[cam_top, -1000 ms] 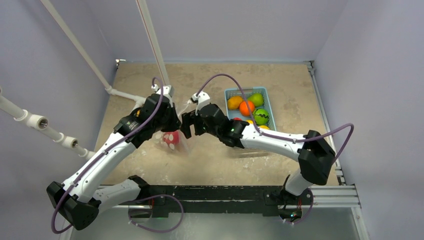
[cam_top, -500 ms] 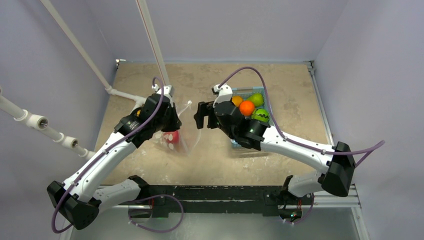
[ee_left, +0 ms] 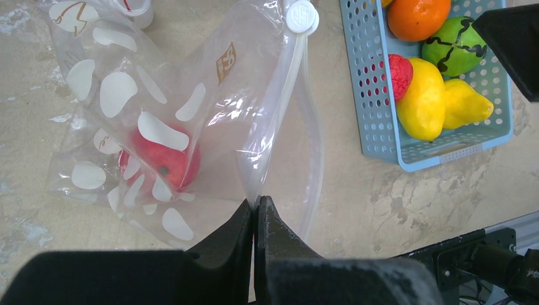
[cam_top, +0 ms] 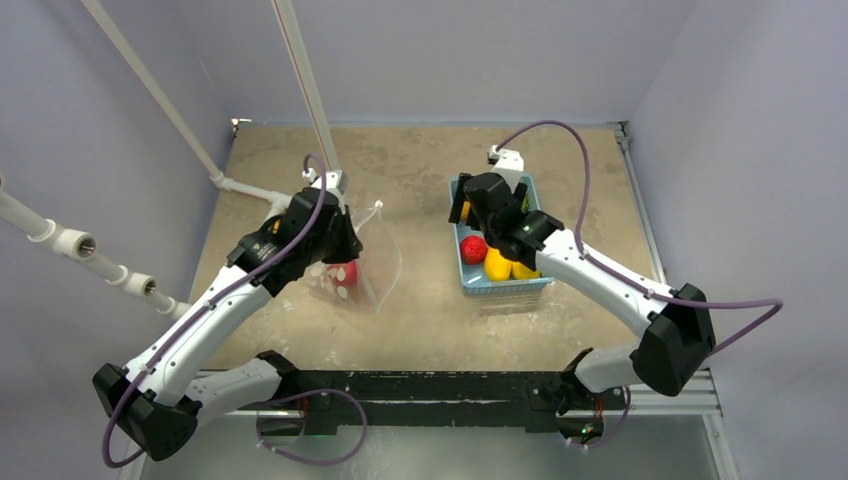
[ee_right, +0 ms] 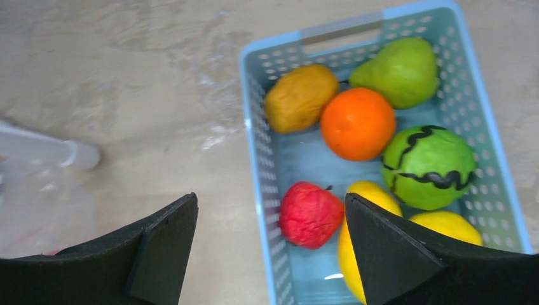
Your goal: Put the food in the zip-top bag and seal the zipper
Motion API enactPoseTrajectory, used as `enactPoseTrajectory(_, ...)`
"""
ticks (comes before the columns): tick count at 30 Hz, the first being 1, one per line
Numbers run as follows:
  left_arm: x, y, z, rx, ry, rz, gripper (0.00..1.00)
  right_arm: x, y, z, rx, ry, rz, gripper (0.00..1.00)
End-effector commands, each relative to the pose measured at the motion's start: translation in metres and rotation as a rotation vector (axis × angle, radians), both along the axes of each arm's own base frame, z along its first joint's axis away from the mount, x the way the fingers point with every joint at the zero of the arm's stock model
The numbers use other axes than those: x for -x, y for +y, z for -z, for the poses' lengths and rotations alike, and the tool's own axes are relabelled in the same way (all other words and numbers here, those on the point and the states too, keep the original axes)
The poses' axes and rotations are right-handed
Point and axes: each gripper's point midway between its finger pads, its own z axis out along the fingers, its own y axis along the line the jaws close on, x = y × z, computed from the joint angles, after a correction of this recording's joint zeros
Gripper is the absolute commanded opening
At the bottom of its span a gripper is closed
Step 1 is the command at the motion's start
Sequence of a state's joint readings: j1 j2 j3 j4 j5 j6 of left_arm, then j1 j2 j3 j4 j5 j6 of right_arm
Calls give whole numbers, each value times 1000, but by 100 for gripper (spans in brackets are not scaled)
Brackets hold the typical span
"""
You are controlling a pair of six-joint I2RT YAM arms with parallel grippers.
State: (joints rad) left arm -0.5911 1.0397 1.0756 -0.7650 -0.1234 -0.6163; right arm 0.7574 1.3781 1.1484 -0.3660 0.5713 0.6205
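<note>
One fruit (ee_left: 162, 162) bagged; left tool (ee_left: 256, 206) pinches bag (ee_left: 191, 76) mouth, right tool (ee_right: 270, 210) spread over basket (ee_right: 256, 136); we pick another next.

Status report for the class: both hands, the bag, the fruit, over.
Left hand shut on zip-top bag mouth. Right hand open over basket. One red fruit bagged, other fruits in basket. Nothing blocking between.

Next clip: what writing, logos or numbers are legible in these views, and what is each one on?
No text here can be read outright.
On the zip-top bag, a brown patch with white marks: too small to read.
On the zipper, a round white slider with raised letters: too blurred to read.
On the light-blue basket: no writing visible.
</note>
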Motion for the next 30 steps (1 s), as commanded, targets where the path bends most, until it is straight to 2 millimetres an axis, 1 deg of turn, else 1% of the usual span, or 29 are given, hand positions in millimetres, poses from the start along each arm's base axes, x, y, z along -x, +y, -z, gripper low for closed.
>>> enactPoseTrajectory(1,-6,0,-26,24,-82,1,0,-12,-46,27,55,59,161,88)
enactPoseTrajectory(5,-6,2,-28,9,-88,7,0,-19,-66,33,65,67,216,90)
enactPoseTrajectory(7,-6,2,-29,9,-93,10,0,-20,-76,36,79,70,242,93)
enactPoseTrajectory(9,-5,2,-28,6,-94,15,0,-23,-85,39,85,76,267,94)
enactPoseTrajectory(15,-5,3,-28,-13,-100,33,0,-30,-102,52,108,102,317,96)
enactPoseTrajectory(18,-5,3,-28,-18,-104,45,0,-34,-115,57,138,118,356,95)
enactPoseTrajectory(20,-4,3,-29,-21,-111,50,0,-35,-119,59,145,124,355,95)
enactPoseTrajectory(23,-4,4,-31,-30,-120,62,0,-38,-121,66,161,147,342,94)
enactPoseTrajectory(30,-1,6,-33,-67,-118,106,0,-38,-118,98,207,237,304,93)
